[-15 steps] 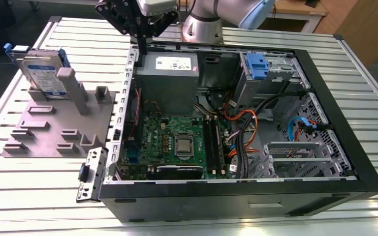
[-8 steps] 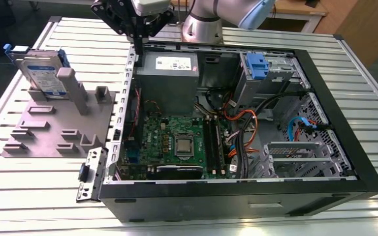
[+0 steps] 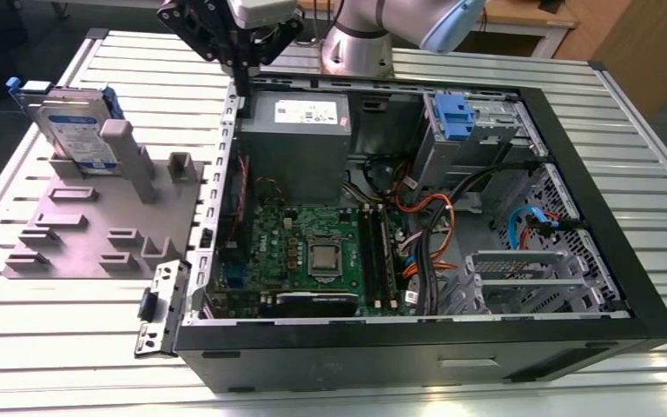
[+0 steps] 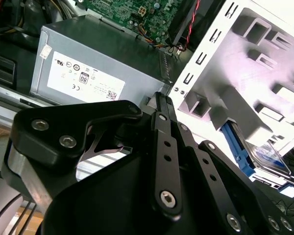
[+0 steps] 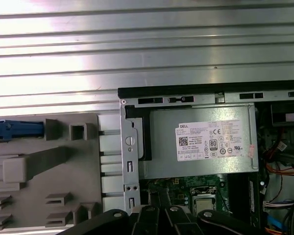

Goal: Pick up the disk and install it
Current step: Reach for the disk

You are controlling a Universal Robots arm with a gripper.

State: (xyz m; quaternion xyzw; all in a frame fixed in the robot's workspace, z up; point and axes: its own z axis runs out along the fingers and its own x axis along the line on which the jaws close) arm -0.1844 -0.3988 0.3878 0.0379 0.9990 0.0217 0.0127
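well, the tool [image 3: 242, 87] hangs clenched on nothing over the far rim of the open computer case [image 3: 611, 217] — the disk [image 3: 73, 126] stands on edge in the grey holder [image 3: 79, 234], near the desk's [image 3: 32, 347] far corner at the exterior view's left.

There is one computer case [image 3: 426, 356], and it rests on one metal table [image 3: 635, 113]. In the case one can count one grey power box [image 3: 299, 143] with one white sticker [image 3: 307, 111], one green circuit board [image 3: 281, 234] with one processor [image 3: 324, 258], and one silver cage [image 3: 490, 130] with one blue latch [image 3: 454, 117]. There is one grey holder plate [image 3: 90, 234] and exactly one disk [image 3: 73, 122]. The small blocks on this plate partly hide each other, so their number is not sure. There is one robot arm [image 3: 368, 35] with one gripper [image 3: 242, 87].
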